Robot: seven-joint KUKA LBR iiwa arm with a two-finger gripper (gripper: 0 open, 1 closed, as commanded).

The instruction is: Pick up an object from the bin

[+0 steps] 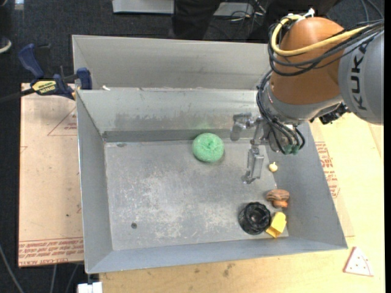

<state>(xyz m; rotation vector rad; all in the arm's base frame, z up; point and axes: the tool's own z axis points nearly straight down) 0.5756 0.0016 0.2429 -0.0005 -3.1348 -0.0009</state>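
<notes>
Your gripper (253, 173) hangs above the bare floor of the bin (159, 194), with nothing seen in it; you cannot tell whether it stands apart or together. No pick is made yet. A green ball (208, 147) lies to its view-left, while a brown lump (278, 195), black ring (254, 217) and yellow piece (276, 224) cluster near it, toward the front wall.

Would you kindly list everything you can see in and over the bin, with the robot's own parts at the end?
green ball: one, green, back middle of the bin floor, left of the gripper
pale bit: one, cream, just right of the gripper; too small to tell its kind
brown lump: one, brown, front right
black round thing: one, black, front right, left of and below the brown lump
yellow piece: one, yellow, against the black round thing's right side
bin: one, grey metal
gripper: one, grey, over the floor's right part
orange cover: one, orange, on the arm, with cables
</notes>
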